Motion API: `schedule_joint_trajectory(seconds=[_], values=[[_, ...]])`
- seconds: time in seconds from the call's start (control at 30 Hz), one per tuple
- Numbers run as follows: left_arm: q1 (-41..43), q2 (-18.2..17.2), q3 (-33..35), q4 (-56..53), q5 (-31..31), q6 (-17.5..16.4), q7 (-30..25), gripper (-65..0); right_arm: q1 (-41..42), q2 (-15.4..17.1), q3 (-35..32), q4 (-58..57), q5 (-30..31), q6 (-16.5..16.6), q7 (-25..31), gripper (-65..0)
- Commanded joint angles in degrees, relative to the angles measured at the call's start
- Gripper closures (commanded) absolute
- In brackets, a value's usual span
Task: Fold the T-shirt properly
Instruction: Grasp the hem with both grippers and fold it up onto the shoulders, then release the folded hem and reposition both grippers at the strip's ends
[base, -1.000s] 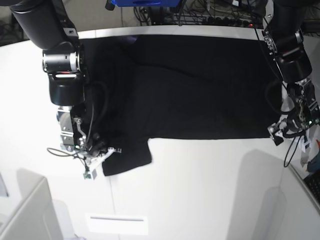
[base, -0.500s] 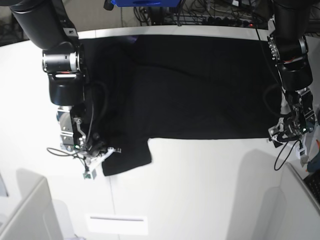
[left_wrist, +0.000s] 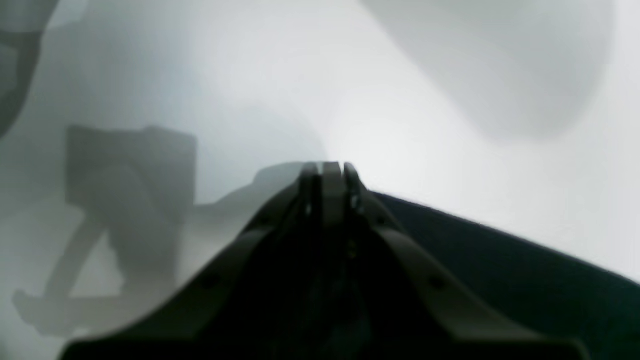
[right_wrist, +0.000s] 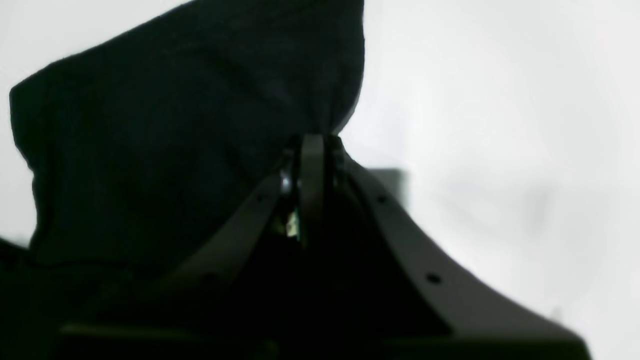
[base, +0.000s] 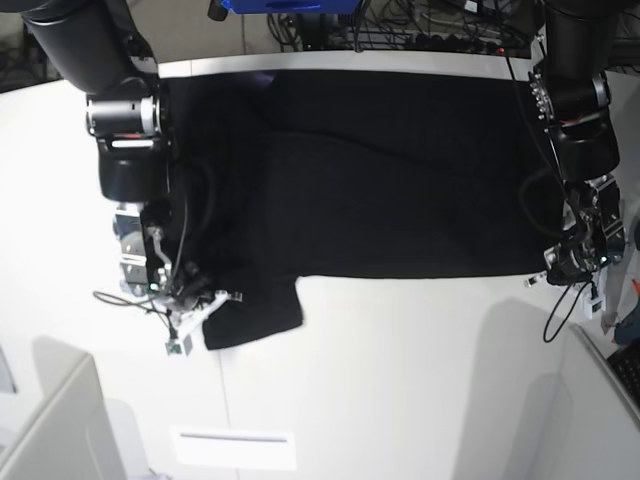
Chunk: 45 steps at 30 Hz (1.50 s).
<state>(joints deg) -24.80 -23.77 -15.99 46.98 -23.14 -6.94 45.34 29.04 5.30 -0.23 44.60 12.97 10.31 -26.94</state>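
The black T-shirt (base: 400, 180) lies spread plain side up across the back of the white table (base: 400, 380), one sleeve hanging toward the front left. In the base view my right gripper (base: 205, 310) sits at that sleeve's left edge. The right wrist view shows it (right_wrist: 312, 140) shut, with the T-shirt's cloth (right_wrist: 175, 125) gathered into its tips. My left gripper (base: 543, 275) is at the shirt's front right corner. Seen from the left wrist, it (left_wrist: 325, 167) is shut, and the T-shirt's hem (left_wrist: 500, 280) runs in under its fingers.
A white strip (base: 235, 448) lies near the table's front edge. A grey panel (base: 50, 430) stands at the front left. Cables (base: 420, 30) and a blue object (base: 290, 5) sit behind the table. A dark item (base: 628, 370) is at the right edge.
My left gripper has moved in to the shirt's front right corner and closed there. The right arm has shifted slightly, still holding the sleeve.
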Motion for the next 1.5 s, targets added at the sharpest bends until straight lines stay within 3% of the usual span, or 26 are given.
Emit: schedule_joint_trajectory(seconds=[0.0,0.1,0.27,0.43,0.63,0.87,1.0,1.27,1.47], values=[[-0.39,-0.54,0.03,1.94,-0.21,-0.23,1.65,0.0,0.90,0.37,0.10,3.44,0.35,0.11,1.05,0.0],[3.13,-0.71,-2.08,9.77,-1.88,-0.40,5.87,0.0,-3.15,0.63,0.10,12.85,0.35,0.11,0.87,0.0],[10.25,-1.33,-8.93,22.51,-10.31,-5.15,12.46,0.0,-9.39,0.72,2.03,27.44,0.26,0.11,-4.93,0.0],[16.14,-1.59,-13.77,32.62,-14.10,-5.32,17.21,0.0,-14.58,0.72,7.04,40.54,0.26,0.11,-11.79,0.0],[22.12,-1.68,-19.92,43.70,-24.38,-5.32,25.73,0.0,-24.51,0.11,13.11,55.31,0.52,0.38,-16.97,0.0],[32.31,-1.68,-21.33,53.19,-26.05,-5.32,27.32,0.0,-37.34,-3.41,18.82,71.23,1.14,0.64,-20.31,0.0],[37.32,-4.32,-21.33,53.90,-26.05,-5.41,27.23,0.0,-43.59,-3.94,22.08,71.31,8.96,0.73,-20.67,0.0],[42.77,-7.83,-20.98,53.90,-25.96,-6.38,27.05,0.0,-56.95,-3.06,28.32,71.75,33.75,0.73,-18.03,0.0],[43.48,-8.10,-20.89,53.72,-25.79,-7.52,27.05,0.0,-63.19,-2.79,27.79,71.66,38.59,0.73,-16.36,0.0]])
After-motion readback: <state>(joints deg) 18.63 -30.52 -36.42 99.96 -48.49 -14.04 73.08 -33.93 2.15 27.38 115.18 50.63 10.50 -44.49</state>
